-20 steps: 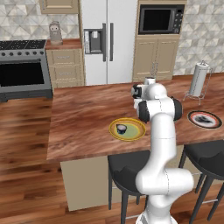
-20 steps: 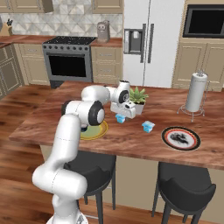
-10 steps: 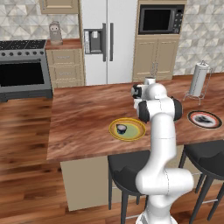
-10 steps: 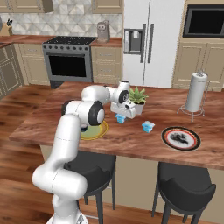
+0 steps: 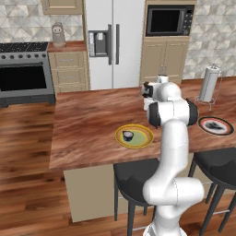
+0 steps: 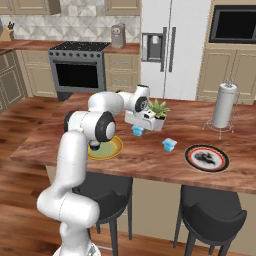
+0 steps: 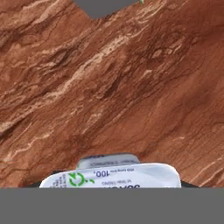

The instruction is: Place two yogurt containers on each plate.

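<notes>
The robot's two-finger gripper (image 6: 137, 128) is clamped on a small light blue squarish yogurt cup (image 6: 136, 131), which pokes out just under the hand in the right base view. In the hand view that cup's white foil lid with green print (image 7: 111, 176) sits right between the fingers at the bottom of the frame, with the reddish-brown wooden island counter (image 7: 113, 87) beyond it. Can't tell from the shots whether the cup is lifted or touching the wood.

Right behind the hand is a small potted green plant (image 6: 158, 107). Off to the gripper's right, near but apart, the second light blue squarish yogurt cup (image 6: 169, 145) stands on the counter. Past that one lies the white round plate with the dark red-black rim and dark centre marks (image 6: 207, 158), nothing on it.

To the gripper's left and closer to the robot is the yellow-rimmed round plate with the pale green centre (image 5: 134, 136), and one round dark yogurt cup with a whitish top (image 5: 128, 135) sits on it. In the right base view the arm's elbow covers part of that plate.

Far right at the back of the counter there's a paper towel roll on a wire stand (image 6: 223, 105).
</notes>
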Available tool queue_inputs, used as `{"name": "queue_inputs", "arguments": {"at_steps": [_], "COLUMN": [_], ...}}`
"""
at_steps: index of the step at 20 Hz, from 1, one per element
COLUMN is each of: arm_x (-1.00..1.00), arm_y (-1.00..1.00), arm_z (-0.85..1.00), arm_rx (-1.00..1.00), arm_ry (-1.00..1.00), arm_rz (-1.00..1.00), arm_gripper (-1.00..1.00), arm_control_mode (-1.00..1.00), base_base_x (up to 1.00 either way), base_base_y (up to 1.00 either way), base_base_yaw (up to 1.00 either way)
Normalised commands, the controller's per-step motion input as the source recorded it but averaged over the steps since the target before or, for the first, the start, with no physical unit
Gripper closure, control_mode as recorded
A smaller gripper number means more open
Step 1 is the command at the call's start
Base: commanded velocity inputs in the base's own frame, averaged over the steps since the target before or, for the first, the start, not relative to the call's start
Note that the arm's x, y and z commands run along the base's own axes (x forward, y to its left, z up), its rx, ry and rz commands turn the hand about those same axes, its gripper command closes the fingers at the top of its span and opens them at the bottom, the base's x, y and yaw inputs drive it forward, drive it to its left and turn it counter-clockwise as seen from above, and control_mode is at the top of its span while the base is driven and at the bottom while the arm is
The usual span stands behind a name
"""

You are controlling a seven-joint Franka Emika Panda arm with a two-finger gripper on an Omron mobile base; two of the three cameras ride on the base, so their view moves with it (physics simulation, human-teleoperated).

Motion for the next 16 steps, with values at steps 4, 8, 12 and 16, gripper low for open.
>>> {"name": "queue_inputs", "arguments": {"at_steps": [4,8,12,16], "arm_x": [-1.00,-0.99,-0.78,-0.26], "arm_y": [0.16,0.49,0.81,0.80], "arm_z": [0.66,0.25,0.00,0.01], "arm_rx": [-0.01,-0.05,0.00,0.00], "arm_ry": [-0.09,-0.01,0.00,0.00], "arm_rz": [0.22,0.29,0.32,0.34], "arm_gripper": [1.00,1.00,1.00,1.00], "arm_control_mode": [-1.00,-1.00,-1.00,-1.00], "base_base_x": [0.00,0.00,0.00,0.00], "base_base_y": [0.00,0.00,0.00,0.00], "base_base_yaw": [0.00,0.00,0.00,0.00]}}
